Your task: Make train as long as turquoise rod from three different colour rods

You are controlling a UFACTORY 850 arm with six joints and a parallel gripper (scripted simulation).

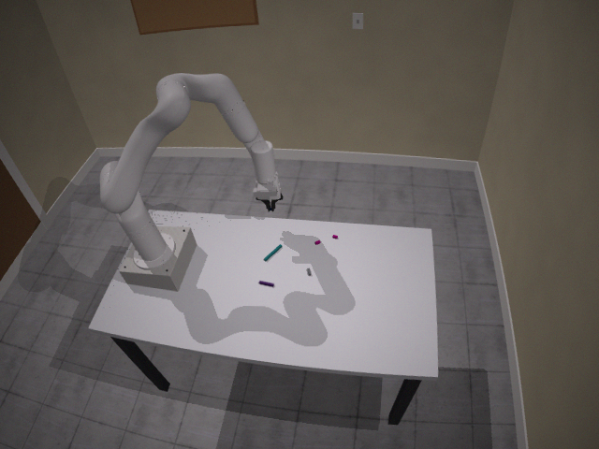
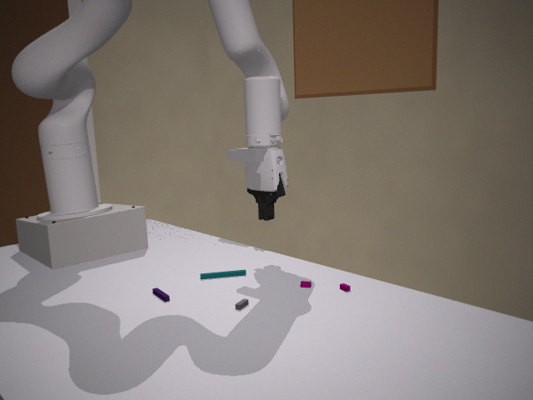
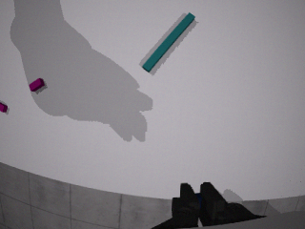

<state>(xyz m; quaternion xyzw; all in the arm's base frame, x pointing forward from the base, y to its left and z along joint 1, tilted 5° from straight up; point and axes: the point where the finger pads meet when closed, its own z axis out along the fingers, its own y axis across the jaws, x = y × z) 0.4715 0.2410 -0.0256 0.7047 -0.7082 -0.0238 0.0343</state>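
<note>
the purple rod (image 1: 266,283) (image 2: 161,294) lay nearest, left of the grey rod (image 1: 309,271) (image 2: 241,304) on the table (image 1: 387,299) (image 2: 387,344) (image 3: 248,119). farther back the turquoise rod (image 1: 272,253) (image 2: 222,274) (image 3: 169,42) sat aslant, with two magenta rods (image 1: 317,242) (image 2: 306,284) (image 3: 36,85) (well apart from it) to the right. at the far side, the claw (image 1: 270,210) (image 2: 266,218) (image 3: 193,198) was closed on a blue rod (image 3: 198,197), raised above the tabletop. no rods lay end to end.
</note>
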